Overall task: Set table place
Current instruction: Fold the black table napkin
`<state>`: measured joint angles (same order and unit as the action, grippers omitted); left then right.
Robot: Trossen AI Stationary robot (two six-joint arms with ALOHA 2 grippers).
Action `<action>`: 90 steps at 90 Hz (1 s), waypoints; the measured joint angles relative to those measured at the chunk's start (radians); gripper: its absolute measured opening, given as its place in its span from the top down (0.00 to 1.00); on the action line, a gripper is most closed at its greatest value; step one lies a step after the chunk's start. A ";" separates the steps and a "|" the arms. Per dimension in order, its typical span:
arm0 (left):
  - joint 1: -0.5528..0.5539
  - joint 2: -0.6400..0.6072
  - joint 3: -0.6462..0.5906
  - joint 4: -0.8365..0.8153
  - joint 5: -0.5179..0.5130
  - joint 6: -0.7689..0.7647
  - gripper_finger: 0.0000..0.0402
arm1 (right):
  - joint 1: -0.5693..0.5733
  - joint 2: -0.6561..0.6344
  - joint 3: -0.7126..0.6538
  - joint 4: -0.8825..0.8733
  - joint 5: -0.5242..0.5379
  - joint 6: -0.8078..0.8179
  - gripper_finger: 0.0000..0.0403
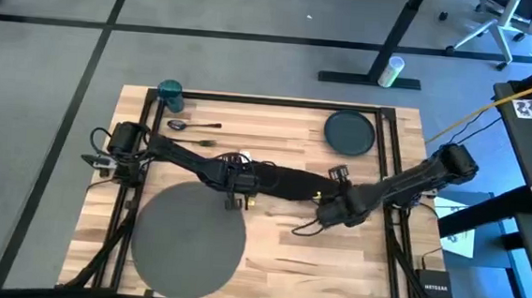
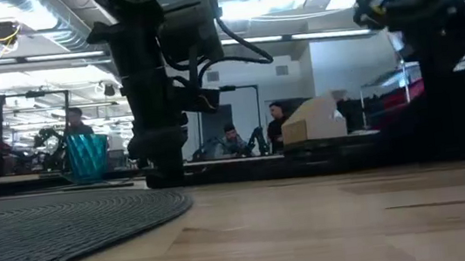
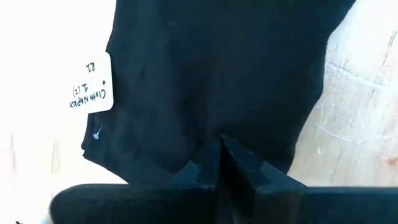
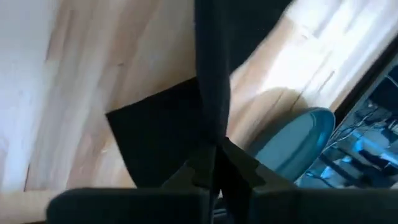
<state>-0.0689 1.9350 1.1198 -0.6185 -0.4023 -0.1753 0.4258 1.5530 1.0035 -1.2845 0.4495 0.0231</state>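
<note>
The black cloth napkin [image 1: 287, 181] stretches across the table's middle between my two grippers, and a white paper tag [image 3: 92, 87] hangs at one edge. My left gripper [image 1: 237, 194] is shut on its left end, beside the far rim of the round grey mat [image 1: 189, 236]. At the napkin's right end my right gripper [image 1: 323, 207] is also shut on it. The dark plate [image 1: 349, 131] lies at the far right. At the far left the teal cup [image 1: 170, 91] stands beyond the spoon [image 1: 191, 124] and fork [image 1: 191, 142]. My left gripper pinches the napkin near one edge [image 3: 219, 127] between its two fingers; the cloth spreads out ahead of them. One layer or several, I cannot tell. My right gripper pinches a narrow raised fold of the napkin [image 4: 211, 118] between its fingers. The fold runs straight away from them, drawn taut, and a flap [image 4: 158, 134] spreads over the wood beside it.
Black frame rails [image 1: 388, 148] run along the table's left, far and right sides. In the low view the mat's edge [image 2: 93, 218] fills the near left, with bare wood [image 2: 340, 224] to its right. People sit in the room beyond the table.
</note>
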 joint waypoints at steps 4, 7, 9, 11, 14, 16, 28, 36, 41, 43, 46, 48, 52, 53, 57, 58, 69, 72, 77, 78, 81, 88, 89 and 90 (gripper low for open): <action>0.000 0.000 0.000 0.000 0.000 0.000 1.00 | 0.010 0.016 0.000 0.010 -0.014 -0.002 1.00; 0.000 0.000 0.000 -0.001 0.001 0.000 1.00 | 0.018 0.027 0.000 0.023 -0.034 -0.002 1.00; 0.001 0.000 0.000 -0.001 0.002 0.000 1.00 | 0.022 0.033 0.000 0.035 -0.048 -0.002 1.00; 0.001 0.000 0.000 -0.001 0.002 0.000 1.00 | 0.026 0.037 0.000 0.050 -0.064 -0.002 1.00; 0.001 0.000 0.000 -0.001 0.002 0.001 1.00 | 0.031 0.039 0.000 0.082 -0.089 -0.002 1.00; 0.001 0.000 0.000 0.000 0.002 0.003 1.00 | 0.034 0.040 0.000 0.106 -0.109 -0.002 1.00; 0.004 0.000 0.000 0.000 0.004 0.011 1.00 | 0.033 0.041 0.000 0.305 -0.244 -0.001 1.00; 0.005 0.000 0.000 0.000 0.006 0.023 1.00 | 0.033 0.040 0.000 0.431 -0.340 -0.002 0.99; 0.005 0.000 0.000 0.000 0.006 0.026 1.00 | 0.033 0.041 0.000 0.497 -0.378 -0.002 0.98; 0.005 0.000 0.000 -0.001 0.006 0.026 1.00 | 0.032 0.041 0.000 0.518 -0.391 -0.002 0.97; 0.005 0.000 0.000 -0.002 0.006 0.026 1.00 | 0.032 0.040 0.000 0.544 -0.406 -0.002 0.96; 0.005 0.000 0.000 -0.002 0.006 0.027 1.00 | 0.032 0.040 0.000 0.556 -0.414 -0.003 0.95; 0.005 0.000 0.000 -0.003 0.007 0.027 1.00 | 0.032 0.041 0.000 0.571 -0.426 -0.003 0.93; 0.005 0.000 0.000 -0.004 0.006 0.027 1.00 | 0.032 0.041 0.000 0.573 -0.430 -0.003 0.92; 0.005 0.000 0.000 -0.010 0.003 0.032 1.00 | 0.032 0.041 0.000 0.578 -0.446 -0.003 0.89; 0.005 0.000 0.000 -0.011 0.003 0.035 1.00 | 0.032 0.040 0.000 0.579 -0.450 -0.003 0.88; 0.006 0.000 0.000 -0.027 -0.006 0.052 1.00 | 0.032 0.041 0.000 0.580 -0.487 0.012 0.76; 0.006 0.000 0.000 -0.029 -0.010 0.056 1.00 | 0.032 0.041 0.000 0.581 -0.492 0.023 0.72; 0.005 0.000 0.000 -0.029 -0.013 0.063 1.00 | 0.032 0.040 0.000 0.581 -0.497 0.031 0.65; 0.005 0.000 0.000 -0.029 -0.013 0.065 1.00 | 0.032 0.040 0.000 0.581 -0.499 0.032 0.64; 0.006 0.000 0.000 -0.029 -0.013 0.072 1.00 | 0.032 0.040 0.000 0.582 -0.507 0.034 0.60; 0.006 0.000 0.000 -0.032 -0.022 0.086 1.00 | 0.033 0.040 0.000 0.590 -0.519 0.043 0.51; 0.006 0.000 0.000 -0.033 -0.024 0.089 1.00 | 0.033 0.040 0.000 0.592 -0.521 0.047 0.50; 0.006 0.000 0.000 -0.034 -0.026 0.093 1.00 | 0.033 0.040 0.000 0.593 -0.523 0.050 0.49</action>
<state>-0.0628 1.9350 1.1198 -0.6521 -0.4281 -0.0823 0.4587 1.5933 1.0035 -0.6912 -0.0732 0.0735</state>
